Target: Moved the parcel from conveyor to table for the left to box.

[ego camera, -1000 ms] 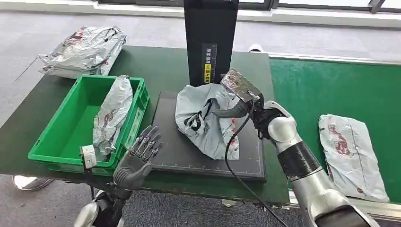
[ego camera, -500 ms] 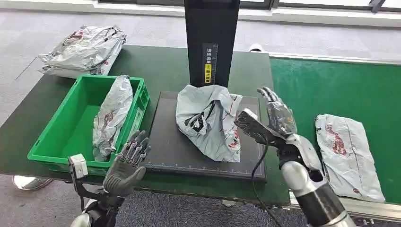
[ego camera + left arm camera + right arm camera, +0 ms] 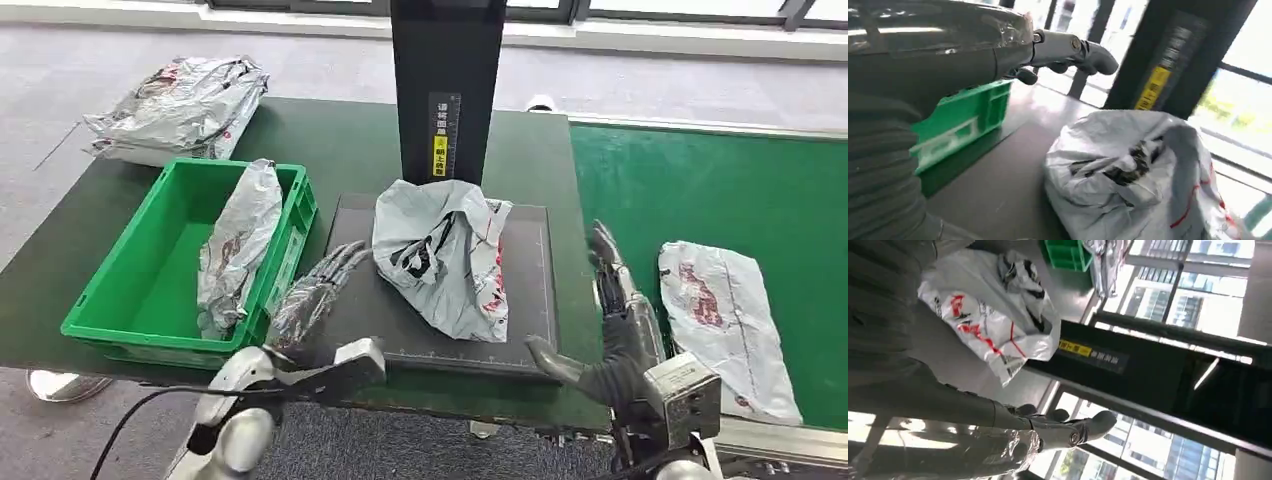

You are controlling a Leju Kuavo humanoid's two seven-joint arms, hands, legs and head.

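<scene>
Parcel on the mat, handover half done; boxing by the left hand not yet begun.

Head view: parcel [image 3: 442,257] lies crumpled on the black mat [image 3: 362,310] on the surface [image 3: 330,140], just below the black post [image 3: 446,85]. Right hand [image 3: 615,320] hangs off the mat's right edge, fingers spread, holding nothing. Left hand [image 3: 312,298] sits over the mat's left edge, fingers extended, empty, between the green crate [image 3: 120,310] and the parcel. Crate already holds one bag [image 3: 238,240]; room remains beside it. Another bag [image 3: 725,325] waits on the green conveyor [image 3: 700,180].
Left wrist view: open fingers [image 3: 1068,50] near the parcel [image 3: 1133,170], apart from it; crate wall [image 3: 965,120] close alongside.
Right wrist view: hand [image 3: 1058,432] empty, parcel [image 3: 993,315] well apart.
</scene>
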